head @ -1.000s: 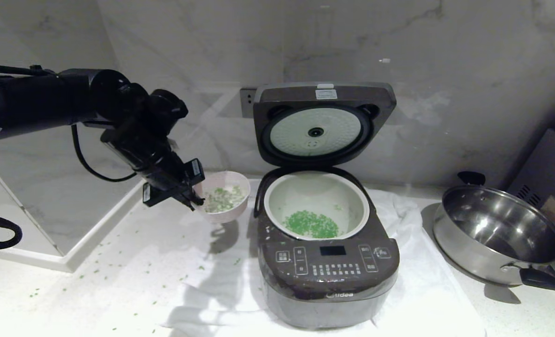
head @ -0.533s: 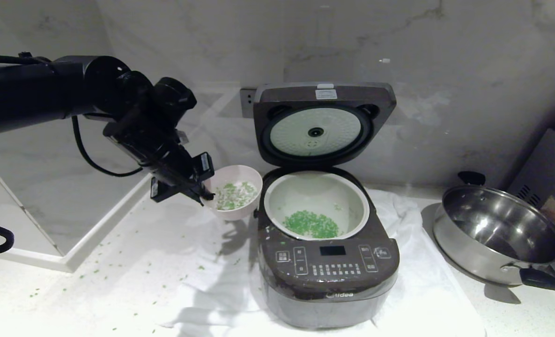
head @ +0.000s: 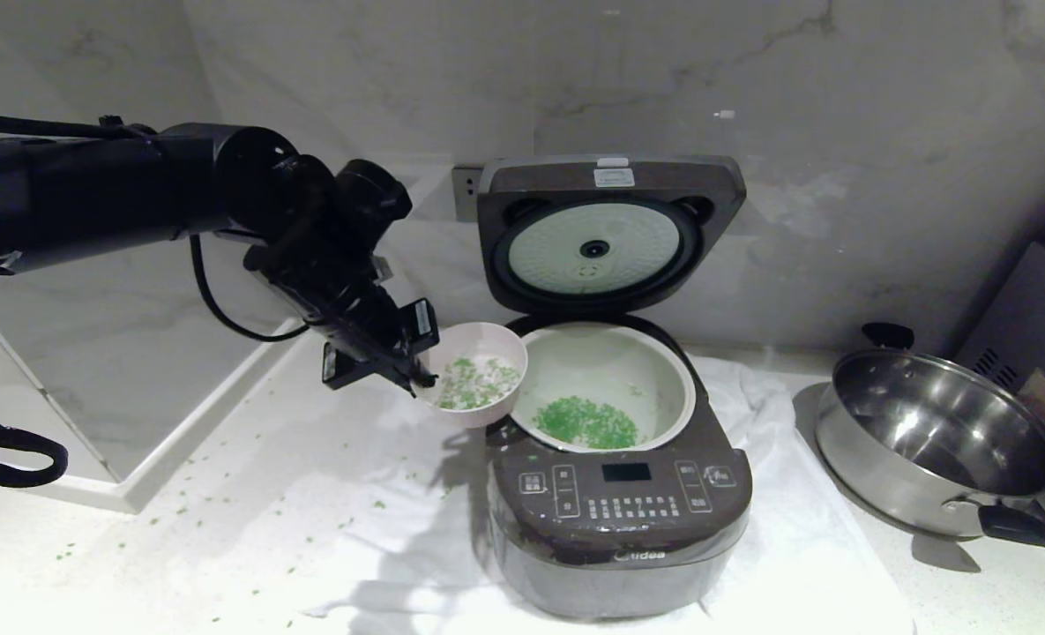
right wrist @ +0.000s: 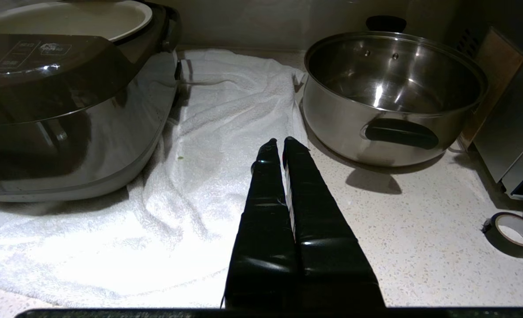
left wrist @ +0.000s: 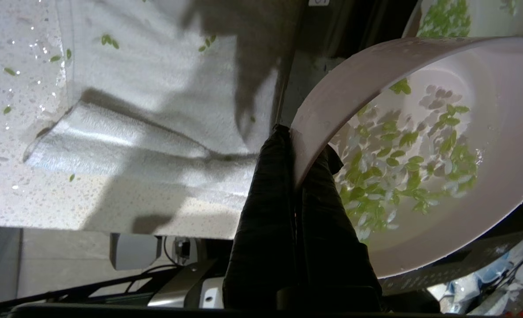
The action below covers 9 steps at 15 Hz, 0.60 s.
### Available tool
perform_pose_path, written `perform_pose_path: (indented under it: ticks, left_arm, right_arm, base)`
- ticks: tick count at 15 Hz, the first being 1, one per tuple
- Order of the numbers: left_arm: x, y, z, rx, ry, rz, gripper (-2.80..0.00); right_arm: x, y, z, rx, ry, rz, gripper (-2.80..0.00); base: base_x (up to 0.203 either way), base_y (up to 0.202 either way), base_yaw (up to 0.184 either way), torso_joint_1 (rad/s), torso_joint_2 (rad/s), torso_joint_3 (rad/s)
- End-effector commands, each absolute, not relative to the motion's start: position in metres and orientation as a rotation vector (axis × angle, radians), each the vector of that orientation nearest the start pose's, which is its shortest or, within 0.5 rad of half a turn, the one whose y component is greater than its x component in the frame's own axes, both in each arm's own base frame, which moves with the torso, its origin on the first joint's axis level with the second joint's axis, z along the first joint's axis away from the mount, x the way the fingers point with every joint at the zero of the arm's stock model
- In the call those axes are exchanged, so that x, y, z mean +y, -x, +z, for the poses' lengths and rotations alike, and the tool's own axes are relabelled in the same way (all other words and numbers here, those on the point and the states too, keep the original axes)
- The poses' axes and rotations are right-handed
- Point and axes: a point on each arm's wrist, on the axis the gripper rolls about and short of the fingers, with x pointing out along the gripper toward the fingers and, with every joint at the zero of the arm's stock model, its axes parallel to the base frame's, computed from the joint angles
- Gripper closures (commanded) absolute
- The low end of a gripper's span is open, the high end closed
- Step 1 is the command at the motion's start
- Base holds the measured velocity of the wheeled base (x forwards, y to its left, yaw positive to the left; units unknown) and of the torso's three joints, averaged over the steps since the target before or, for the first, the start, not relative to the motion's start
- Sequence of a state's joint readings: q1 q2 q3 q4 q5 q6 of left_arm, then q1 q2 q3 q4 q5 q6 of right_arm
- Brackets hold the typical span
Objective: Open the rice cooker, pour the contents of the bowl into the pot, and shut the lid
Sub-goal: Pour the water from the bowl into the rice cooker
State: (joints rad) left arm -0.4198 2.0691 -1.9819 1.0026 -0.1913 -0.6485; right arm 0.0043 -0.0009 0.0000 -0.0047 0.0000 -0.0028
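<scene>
Head view: left gripper point(head: 421, 377), fingers clamped on the left rim of the bowl point(head: 478, 375), holds it mouth-up at the left edge of the rice cooker point(head: 615, 476); lid point(head: 606, 234) upright. Left wrist view: smooth round bowl, chopped green bits point(left wrist: 402, 168). Right wrist view: right gripper point(right wrist: 279, 148), fingers together, above the towel point(right wrist: 164, 212).
</scene>
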Motion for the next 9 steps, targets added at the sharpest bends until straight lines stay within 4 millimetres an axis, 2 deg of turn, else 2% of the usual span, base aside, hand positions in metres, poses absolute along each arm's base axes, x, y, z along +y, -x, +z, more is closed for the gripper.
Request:
perform_pose_path:
  ticks: [1,4,9]
  left_arm:
    - [-0.163,-0.343,0.225,1.228,0.436,-0.179,0.0]
    - [-0.172,-0.345,0.226,1.182,0.436,-0.219,0.0]
    - [-0.192,-0.336,0.228,1.183,0.405,-0.274,0.0]
  right_arm:
    - [0.0,0.023,0.076,-0.005,0.003,0.005,0.0]
    - [0.0,0.023,0.075,-0.005,0.003,0.005,0.0]
    - [0.0,0.023,0.075,-0.005,0.003,0.005,0.0]
  base:
    - [0.0,0.0,0.0,0.0,0.0,0.0]
    - [0.0,0.0,0.0,0.0,0.0,0.0]
    - [0.0,0.0,0.0,0.0,0.0,0.0]
